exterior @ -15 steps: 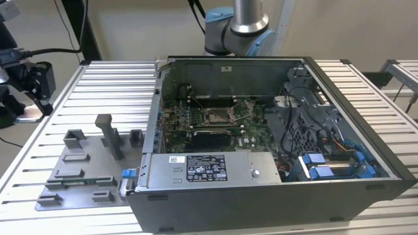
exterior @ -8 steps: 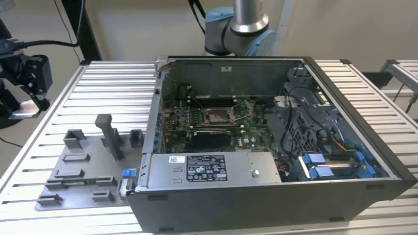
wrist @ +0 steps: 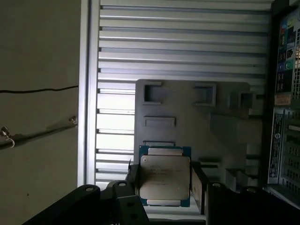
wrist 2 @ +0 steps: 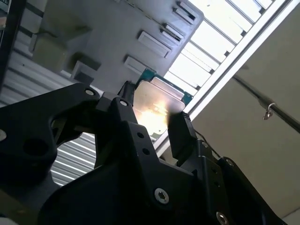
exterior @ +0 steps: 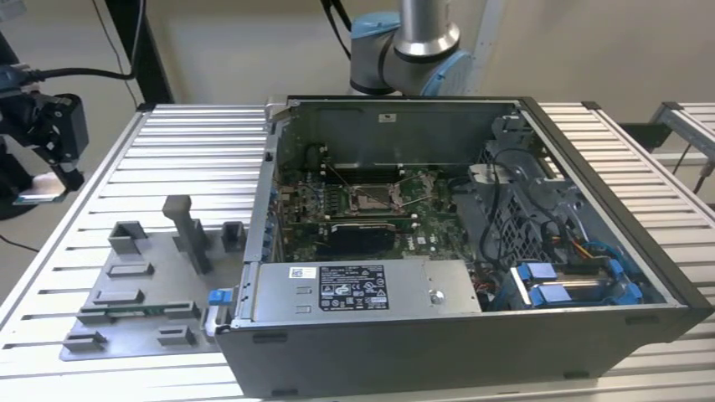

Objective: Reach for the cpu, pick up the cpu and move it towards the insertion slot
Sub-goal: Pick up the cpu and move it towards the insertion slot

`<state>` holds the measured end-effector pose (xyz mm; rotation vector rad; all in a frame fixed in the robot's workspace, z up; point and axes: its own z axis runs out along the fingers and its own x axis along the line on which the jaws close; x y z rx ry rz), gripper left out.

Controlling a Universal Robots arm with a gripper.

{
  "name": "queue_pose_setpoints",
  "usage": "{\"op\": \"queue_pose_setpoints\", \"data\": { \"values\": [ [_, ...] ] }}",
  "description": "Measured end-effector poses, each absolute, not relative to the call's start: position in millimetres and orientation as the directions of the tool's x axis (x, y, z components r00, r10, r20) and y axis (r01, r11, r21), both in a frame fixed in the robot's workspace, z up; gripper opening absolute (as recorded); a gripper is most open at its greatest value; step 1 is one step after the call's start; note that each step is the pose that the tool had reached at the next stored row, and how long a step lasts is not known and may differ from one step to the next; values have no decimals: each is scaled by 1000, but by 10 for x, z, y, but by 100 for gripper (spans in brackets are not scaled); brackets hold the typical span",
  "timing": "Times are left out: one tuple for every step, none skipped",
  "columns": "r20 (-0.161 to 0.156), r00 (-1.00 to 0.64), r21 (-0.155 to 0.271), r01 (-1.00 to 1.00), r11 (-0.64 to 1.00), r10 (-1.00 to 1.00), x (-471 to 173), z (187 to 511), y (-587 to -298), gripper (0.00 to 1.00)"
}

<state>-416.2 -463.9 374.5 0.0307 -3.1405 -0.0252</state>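
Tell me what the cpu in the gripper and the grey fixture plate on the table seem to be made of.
The cpu: silvery metal lid, throwing a bright glare in the second wrist view; its green rim looks like circuit-board laminate. The fixture plate: probably plastic, matte uniform grey with moulded pockets, no shine.

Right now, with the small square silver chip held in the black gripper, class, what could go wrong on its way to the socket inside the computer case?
1. The black gripper clamps the thin, square, silver-topped cpu by two edges alone, so it might slip or tilt in transit.
2. The silvery-framed insertion slot lies low inside the dark grey computer case. The chip or the gripper could clip the case's raised wall on the way in.
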Motion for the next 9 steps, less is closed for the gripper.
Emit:
{"op": "queue_pose_setpoints", "data": {
  "values": [
    [1,-1000,14,-20,1000,-20,-4162,3746,-4640,0],
    [1,-1000,13,-20,1000,-20,-4162,3747,-4640,0],
    [1,-1000,13,-20,1000,-20,-4162,3750,-4640,0],
    [1,-1000,13,-20,1000,-20,-4161,3759,-4639,0],
    [1,-1000,12,-20,1000,-20,-4161,3773,-4639,0],
    [1,-1000,12,-20,1000,-20,-4161,3792,-4639,0],
    [1,-1000,12,-20,1000,-20,-4162,3804,-4639,0],
    [1,-1000,13,-20,1000,-20,-4162,3805,-4639,0],
    [0,-1000,13,-20,1000,-20,-4162,3807,-4640,0]
  ]
}}
